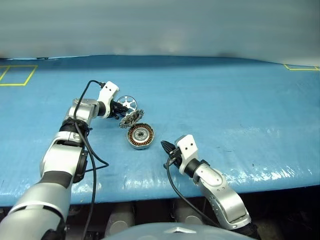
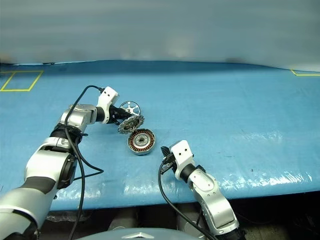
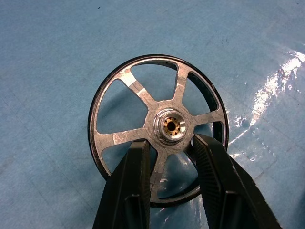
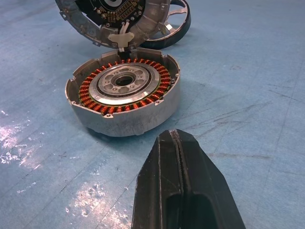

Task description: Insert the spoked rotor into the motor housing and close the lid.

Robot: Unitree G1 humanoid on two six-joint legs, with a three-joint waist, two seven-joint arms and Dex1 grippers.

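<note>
Left gripper (image 3: 169, 160) narrowed around one spoke of the black-rimmed spoked wheel (image 3: 159, 129), fingers (image 3: 131, 186) straddling it just below the hub; firm grip not certain. Wheel lying on the blue table (image 1: 225, 100), just beyond the open motor cup (image 1: 140, 135). Copper windings ringing a central hub inside the cup. Toothed lid (image 1: 131, 119) tilted up from the cup's far edge, between cup and wheel. Right gripper (image 4: 177, 143) fully shut, empty, resting near the cup's front. Possible trouble: wheel slipping from a pinch on one thin spoke, catching the raised lid on the way over, or seating crooked on the hub.
</note>
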